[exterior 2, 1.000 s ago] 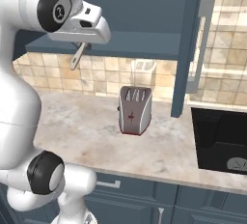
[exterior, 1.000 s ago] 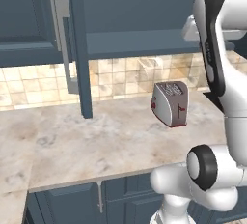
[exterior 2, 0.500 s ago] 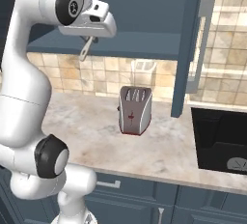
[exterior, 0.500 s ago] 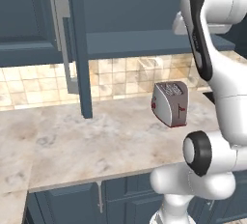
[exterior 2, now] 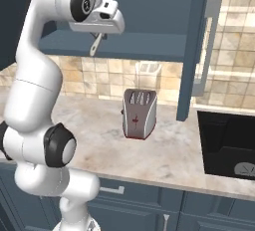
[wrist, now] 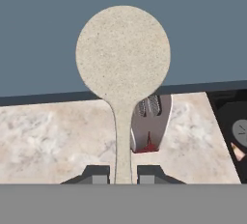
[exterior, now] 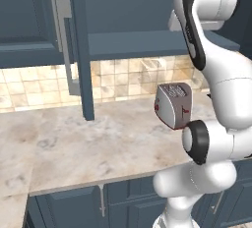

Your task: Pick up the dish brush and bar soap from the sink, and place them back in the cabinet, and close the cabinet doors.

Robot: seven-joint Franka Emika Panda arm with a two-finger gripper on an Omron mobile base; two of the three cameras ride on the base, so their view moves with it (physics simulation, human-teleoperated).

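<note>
Left base view: my arm rises at right, in front of the open cabinet (exterior: 147, 42). One of the cabinet doors (exterior: 78, 50) stands swung out at left. A red-and-silver toaster (exterior: 173, 105) sits on the marble counter (exterior: 88, 148).

Right base view: my gripper (exterior 2: 98, 37) is raised level with the cabinet shelf (exterior 2: 144, 46), the dish brush (exterior 2: 95, 45) hanging from it. The sink (exterior 2: 229, 148) lies well apart, at right.

Hand view: my fingers (wrist: 99, 175) are clamped tight on the brush's handle; its round head stands before the shelf edge. Toaster below, counter under it; a small reddish scrap at the sink edge, too small to name.
</note>
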